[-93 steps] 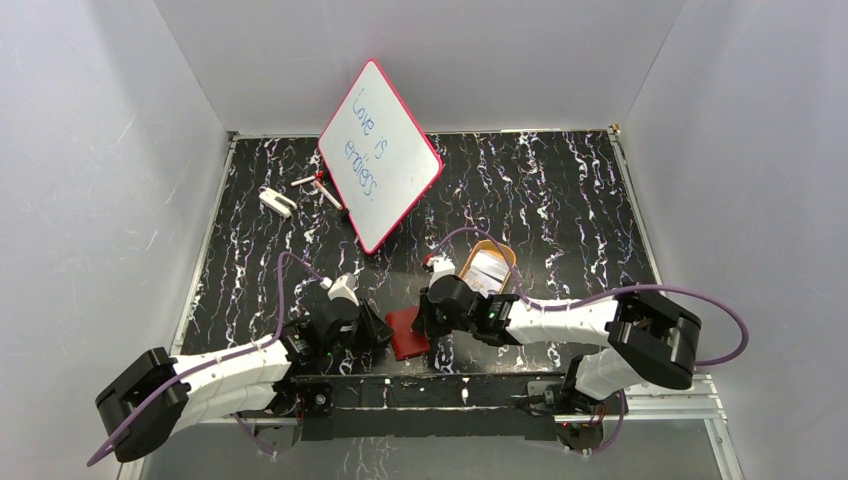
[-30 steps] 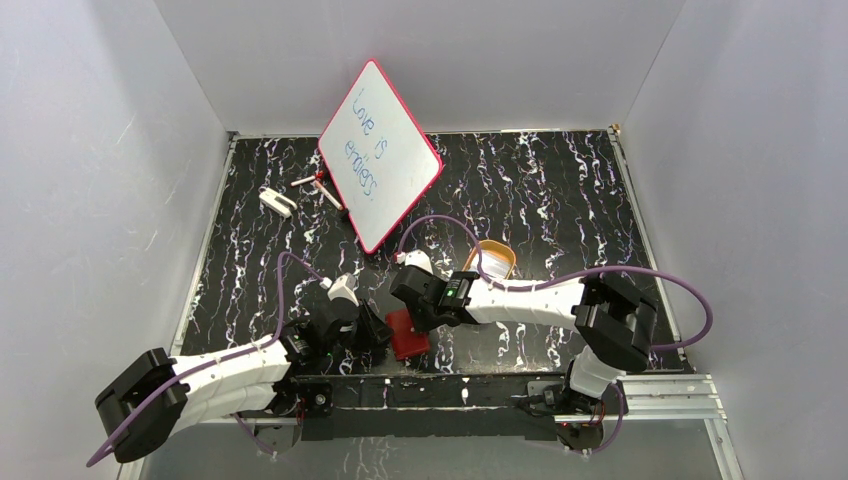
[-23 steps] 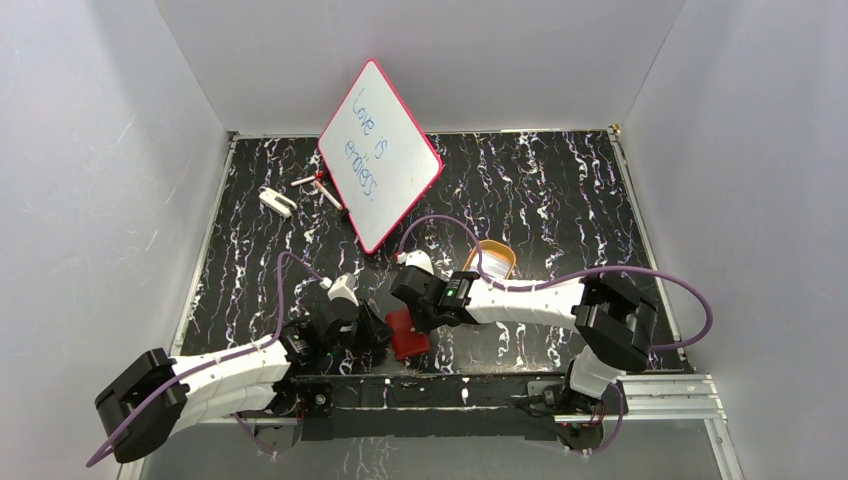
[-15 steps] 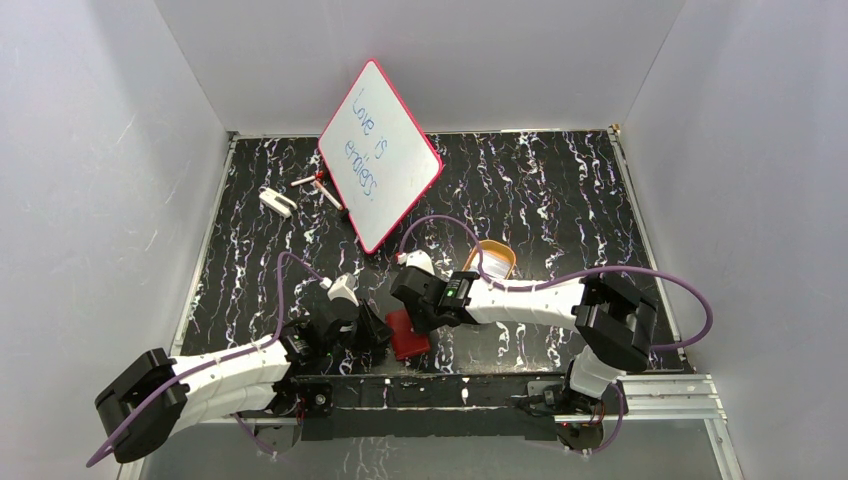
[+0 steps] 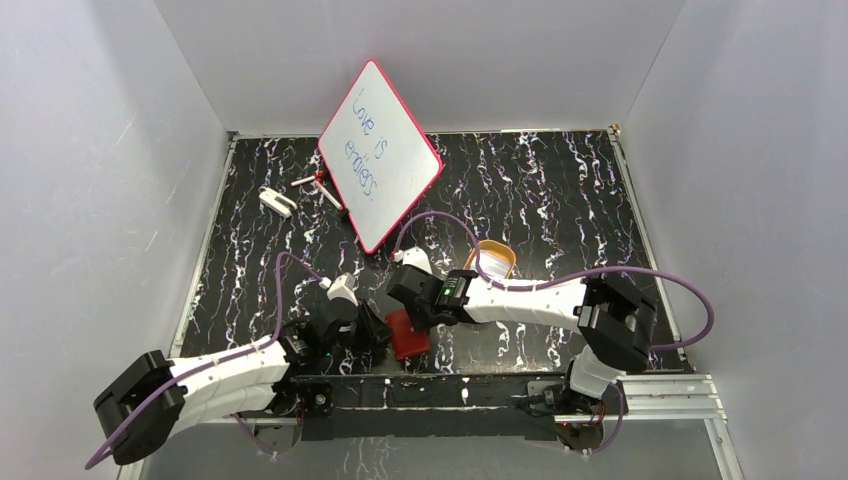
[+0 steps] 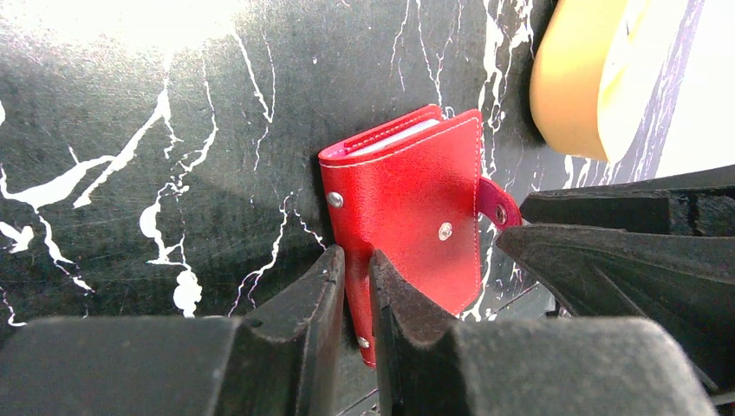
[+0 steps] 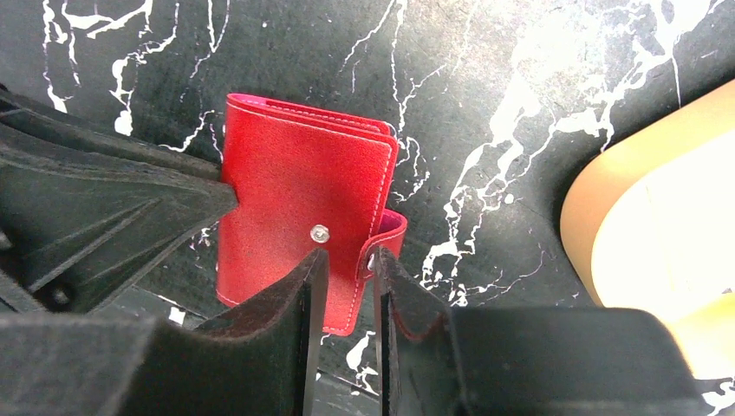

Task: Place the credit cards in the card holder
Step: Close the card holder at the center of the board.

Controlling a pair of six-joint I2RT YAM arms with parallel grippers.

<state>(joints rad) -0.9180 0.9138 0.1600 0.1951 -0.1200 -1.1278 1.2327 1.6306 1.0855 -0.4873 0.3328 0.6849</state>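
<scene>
The red card holder (image 5: 408,335) lies folded near the table's front edge. My left gripper (image 6: 357,256) is shut on its spine edge, seen from above at the left gripper (image 5: 378,330). A thin whitish edge (image 6: 394,139) shows between the covers of the card holder (image 6: 407,199); I see no loose credit cards elsewhere. My right gripper (image 7: 345,253) stands over the snap-tab side of the card holder (image 7: 299,208), its jaws a narrow gap apart with the cover edge and tab between them. From above the right gripper (image 5: 415,312) hovers just behind the holder.
An orange-tan oval tray (image 5: 497,256) sits right of the holder, partly under my right arm, the tray (image 7: 607,208) close beside my right fingers. A red-framed whiteboard (image 5: 380,155) leans at the back, with markers (image 5: 320,185) and a small white object (image 5: 277,200) to its left.
My right arm has turned a little at the card holder's tab side and has barely shifted in the last second. The left gripper keeps its hold.
</scene>
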